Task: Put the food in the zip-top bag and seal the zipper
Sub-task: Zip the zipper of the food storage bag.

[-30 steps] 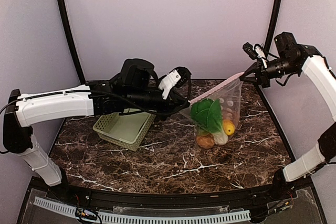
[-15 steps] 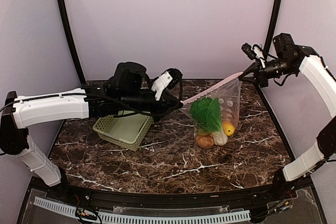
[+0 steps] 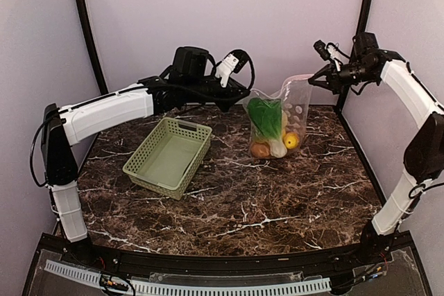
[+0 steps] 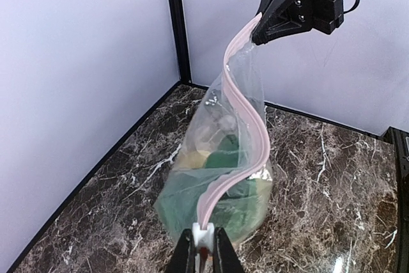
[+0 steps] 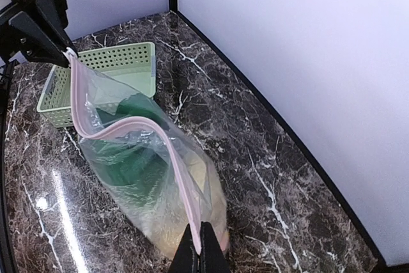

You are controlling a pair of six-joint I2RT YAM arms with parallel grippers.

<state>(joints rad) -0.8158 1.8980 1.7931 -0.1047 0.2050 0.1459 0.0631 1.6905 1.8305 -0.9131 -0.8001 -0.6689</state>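
Slack has come into the zipper (image 4: pixel 246 116): a second ago it ran straight and taut between the two arms over the middle of the worktop (image 3: pixel 277 199). Now it hangs in a loose S-curve, because both arms have swung toward the back wall and drawn closer together. The zip-top bag (image 3: pixel 290 112) has gone with them and hangs upright near the back right of the worktop, well apart from the green basket (image 3: pixel 168 156). Whether its bottom rests on the marble I cannot tell. The left jaws are nearly closed, pinching one end of the pink strip, and the right jaws are fully closed on the other end. All the food that shows sits low inside the bag: bok choy (image 3: pixel 266 119), potato (image 3: pixel 260 150) and a yellow piece (image 3: pixel 291 141). Placing looks finished. In both wrist views the strip reads as a single band, so the seal is probably made, though a small gap would not show. With the tension gone, lowering the bag and letting go seems the likely remainder
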